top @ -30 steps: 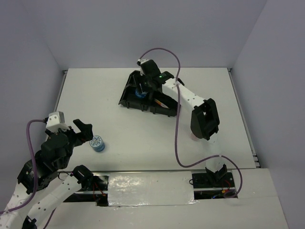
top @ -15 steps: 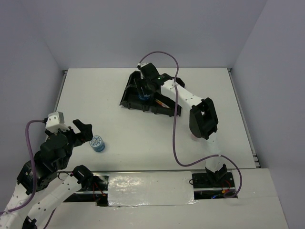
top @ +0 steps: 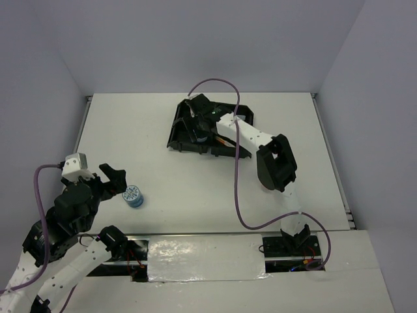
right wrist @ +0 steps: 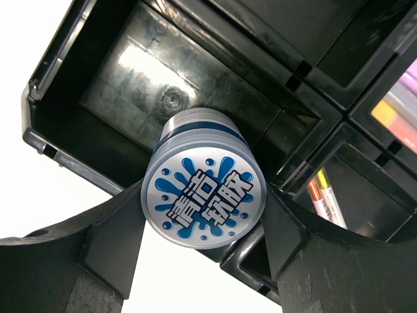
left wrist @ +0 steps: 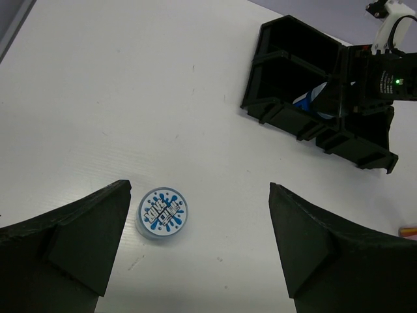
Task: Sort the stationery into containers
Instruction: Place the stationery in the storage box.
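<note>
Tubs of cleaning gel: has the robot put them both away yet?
Not yet. Pens already lie in the black tray. The right gripper holds one tub of cleaning gel over an empty-looking compartment. The other tub sits on the table in front of the open left gripper, untouched, so that one is left.

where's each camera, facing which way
top external: above, behind the robot, looking down at the white table; both arms show.
left wrist: faces forward-down past the open left gripper at a round blue-and-white tub of cleaning gel.
right wrist: faces down past the right gripper, gripping a second tub, into the black plastic tray.
shared: top and left wrist show that loose tub.
</note>
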You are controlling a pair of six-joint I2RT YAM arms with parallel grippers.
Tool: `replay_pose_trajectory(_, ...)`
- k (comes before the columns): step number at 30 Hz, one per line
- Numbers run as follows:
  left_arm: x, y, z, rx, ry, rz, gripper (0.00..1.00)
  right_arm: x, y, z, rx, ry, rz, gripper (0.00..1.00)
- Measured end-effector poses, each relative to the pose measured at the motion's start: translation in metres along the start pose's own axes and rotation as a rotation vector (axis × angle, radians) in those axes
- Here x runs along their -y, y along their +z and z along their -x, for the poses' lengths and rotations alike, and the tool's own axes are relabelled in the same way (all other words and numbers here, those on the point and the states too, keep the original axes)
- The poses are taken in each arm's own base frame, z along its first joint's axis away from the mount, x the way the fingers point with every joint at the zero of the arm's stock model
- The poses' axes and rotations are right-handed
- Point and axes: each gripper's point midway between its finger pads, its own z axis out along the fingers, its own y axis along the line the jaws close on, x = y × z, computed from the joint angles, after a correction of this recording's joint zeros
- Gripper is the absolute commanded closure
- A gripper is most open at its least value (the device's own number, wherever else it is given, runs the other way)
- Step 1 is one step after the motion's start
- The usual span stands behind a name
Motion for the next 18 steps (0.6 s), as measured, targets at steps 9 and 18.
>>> replay_pose_trajectory(9,0.000,-0.001,0.002,0.010,-0.009,-0.007,0.01,-0.003,-0.002,-0.007,-0.012,-0.016,-0.030,0.08)
replay_pose_trajectory(18,0.000,-0.001,0.002,0.011,-0.009,-0.007,0.01,-0.021,-0.021,0.004,0.024,-0.045,-0.022,0.00)
